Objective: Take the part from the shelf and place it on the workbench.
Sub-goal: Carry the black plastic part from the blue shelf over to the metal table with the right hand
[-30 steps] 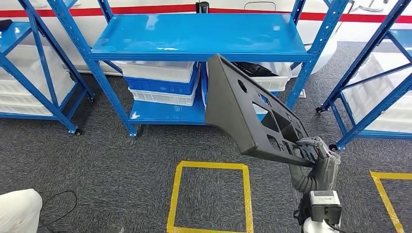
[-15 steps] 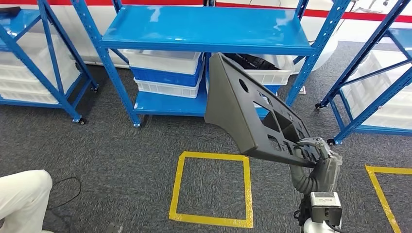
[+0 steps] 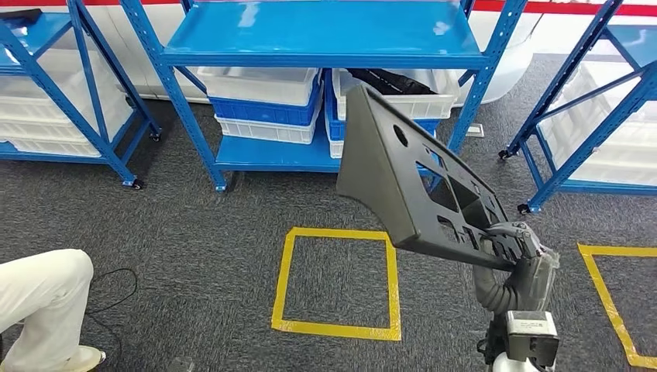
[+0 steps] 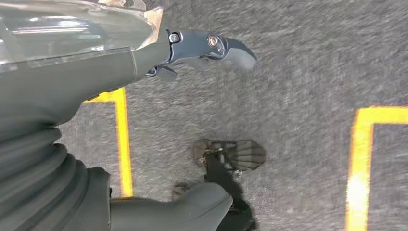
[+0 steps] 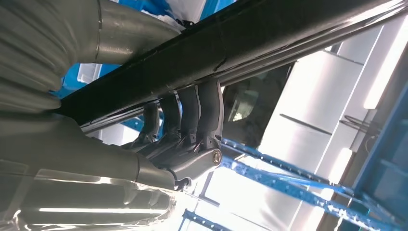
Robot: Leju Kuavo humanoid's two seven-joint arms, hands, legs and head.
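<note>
Right hand (image 3: 517,242) is clamped on the lower edge of the dark grey part (image 3: 411,190), fingers (image 5: 192,113) hooked over its rim. The part is held aloft, tilted toward 11 o'clock. Left hand (image 4: 202,48) hangs over carpet, fingers loosely apart, holding nothing. Blue shelf (image 3: 318,35) at 12 o'clock; yellow floor square (image 3: 337,279) beneath; a person's leg (image 3: 39,298) at 8 o'clock.

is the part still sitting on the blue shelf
No, the right hand holds the dark grey part up in the air, in front of the blue shelf.
</note>
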